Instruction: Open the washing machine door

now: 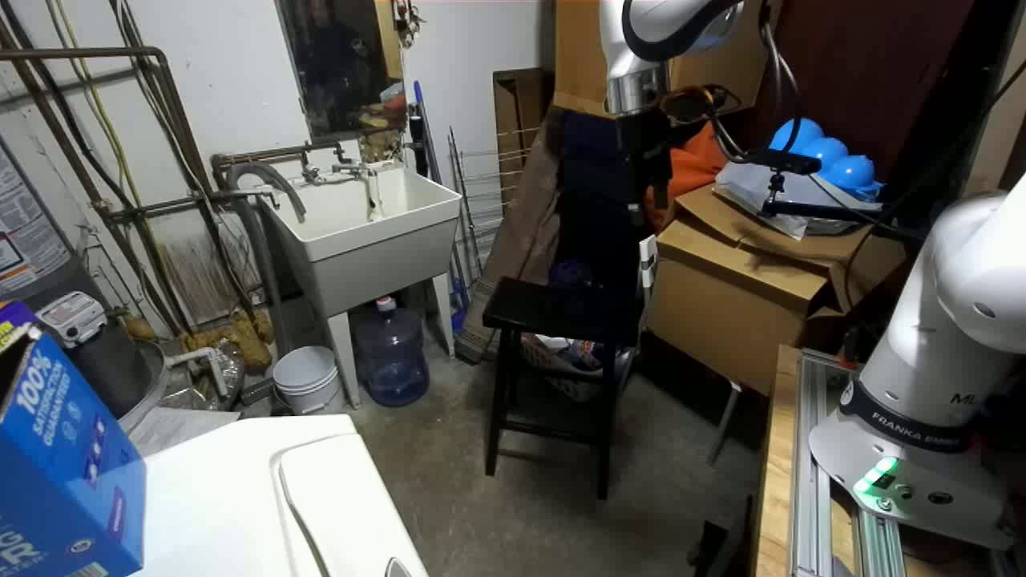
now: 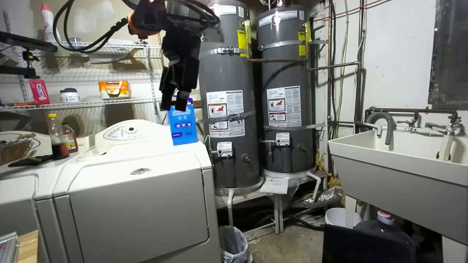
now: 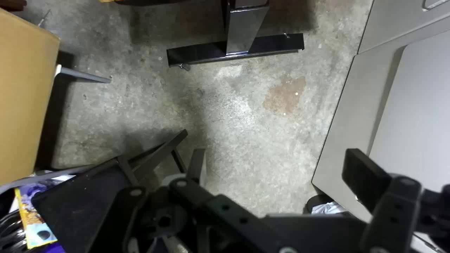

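The washing machine is a large off-white appliance in both exterior views (image 1: 208,505) (image 2: 153,147). Its door is a broad flat panel with rounded corners on the front and sloping top (image 2: 139,215), and it lies shut, flush with the body. A small oval badge (image 2: 141,171) sits near its upper edge. Part of the door also shows in an exterior view (image 1: 345,489) and at the right of the wrist view (image 3: 418,95). My gripper (image 1: 648,207) (image 2: 174,105) (image 3: 281,168) is open and empty, high above the floor, apart from the machine. Its right finger overlaps the machine in the wrist view.
A blue box (image 1: 72,457) (image 2: 184,124) stands on the machine's top. A black stool (image 1: 561,308), a cardboard box (image 1: 737,296) and a utility sink (image 1: 385,256) stand around the floor. A bin (image 2: 234,243) is beside the machine. A second appliance (image 2: 16,204) adjoins it.
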Available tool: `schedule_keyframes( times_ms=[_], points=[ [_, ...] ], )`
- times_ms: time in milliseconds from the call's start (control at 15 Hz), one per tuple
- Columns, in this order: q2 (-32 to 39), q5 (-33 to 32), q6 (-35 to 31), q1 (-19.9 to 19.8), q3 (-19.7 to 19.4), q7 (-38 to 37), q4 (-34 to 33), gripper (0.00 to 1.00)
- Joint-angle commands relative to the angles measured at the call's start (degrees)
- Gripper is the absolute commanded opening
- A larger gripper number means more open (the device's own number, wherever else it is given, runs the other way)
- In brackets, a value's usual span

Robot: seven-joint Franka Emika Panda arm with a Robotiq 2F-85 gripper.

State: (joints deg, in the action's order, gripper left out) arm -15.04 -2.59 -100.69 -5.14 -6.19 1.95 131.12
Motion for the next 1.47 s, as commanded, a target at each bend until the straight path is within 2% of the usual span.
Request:
schedule_keyframes(
  times_ms=[0, 200, 400, 733, 1000, 1200, 1267, 1400],
  points=[
    [0.03, 0.03, 0.08, -0.16, 0.13, 0.04, -0.07, 1.0],
    [0.03, 0.04, 0.07, -0.16, 0.13, 0.04, -0.07, 1.0],
    [5.5, 1.91, -2.17, 2.18, 2.16, -0.17, -3.6, 1.0],
    [15.98, 4.08, -6.38, 8.21, 7.84, 3.63, -12.31, 1.0],
    [24.33, 3.07, -4.75, 13.2, 13.72, 3.82, -21.29, 1.0],
    [24.7, 0.43, -2.45, 16.08, 16.84, 6.0, -23.07, 1.0],
    [23.85, 2.12, -5.74, 15.15, 15.95, 3.24, -20.0, 1.0],
    [24.24, 1.58, -4.5, 16.54, 17.08, 3.61, -21.25, 1.0]
  ],
)
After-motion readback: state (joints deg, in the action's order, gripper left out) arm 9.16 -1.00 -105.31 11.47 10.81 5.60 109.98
